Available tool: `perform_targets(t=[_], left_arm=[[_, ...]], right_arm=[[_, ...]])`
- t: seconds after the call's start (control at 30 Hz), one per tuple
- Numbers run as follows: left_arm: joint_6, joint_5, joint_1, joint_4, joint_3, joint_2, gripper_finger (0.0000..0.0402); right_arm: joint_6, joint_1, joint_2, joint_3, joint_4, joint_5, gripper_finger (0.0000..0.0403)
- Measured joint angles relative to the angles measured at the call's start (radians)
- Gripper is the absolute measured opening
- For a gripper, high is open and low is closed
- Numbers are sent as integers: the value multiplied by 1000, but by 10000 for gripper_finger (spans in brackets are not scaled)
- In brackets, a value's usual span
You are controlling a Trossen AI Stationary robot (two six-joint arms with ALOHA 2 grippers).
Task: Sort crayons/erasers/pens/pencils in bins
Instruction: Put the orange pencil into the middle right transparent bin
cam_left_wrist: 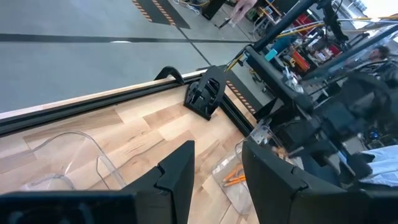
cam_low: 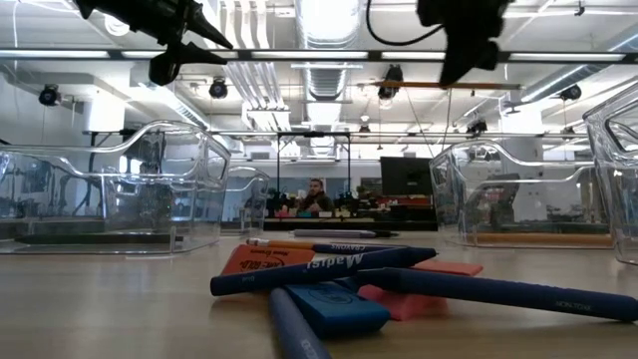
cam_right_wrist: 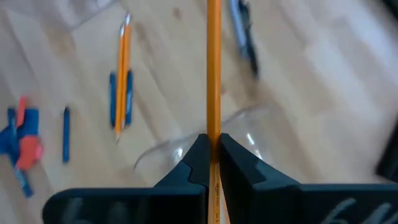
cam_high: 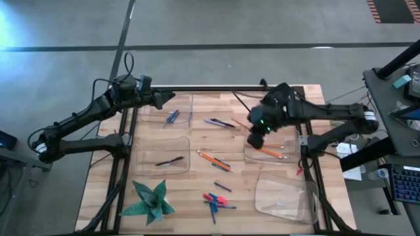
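Closest in the low view lies a heap of blue pens and erasers near the front edge of the counter, between the two front bins. The right pincer is clamped tight on one orange pencil, hanging over the rim of the right middle bin, which has pencils in it. Two more pencils lie on bare wood at the counter's middle, with blue pens right against them. The front right bin stands near the counter's right edge. The left pincer hangs part open, holding nothing, above the far left bin by the back rail.
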Motion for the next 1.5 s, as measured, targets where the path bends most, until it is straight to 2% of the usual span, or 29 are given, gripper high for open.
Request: perform_targets(t=[0.17,0.3,0.73,0.97,1.17,1.33,1.5], left_arm=[[0,2,0,0,0,0,121],[0,4,-1,0,0,0,121],[0,14,-22,-2,0,0,121],[0,14,-38,-1,0,0,121],[0,13,-39,-1,0,0,121],[-1,13,-39,-1,0,0,121],[-1,13,-40,-1,-1,0,121]], right_arm=[[113,106,-58,-102,-17,1,13],[151,143,-81,-207,-35,2,13],[172,147,-91,-457,-49,2,13],[156,147,-91,-593,58,2,13],[108,149,-91,-634,76,-16,13],[14,149,-92,-634,77,-80,13],[-9,149,-92,-634,76,-124,13]])
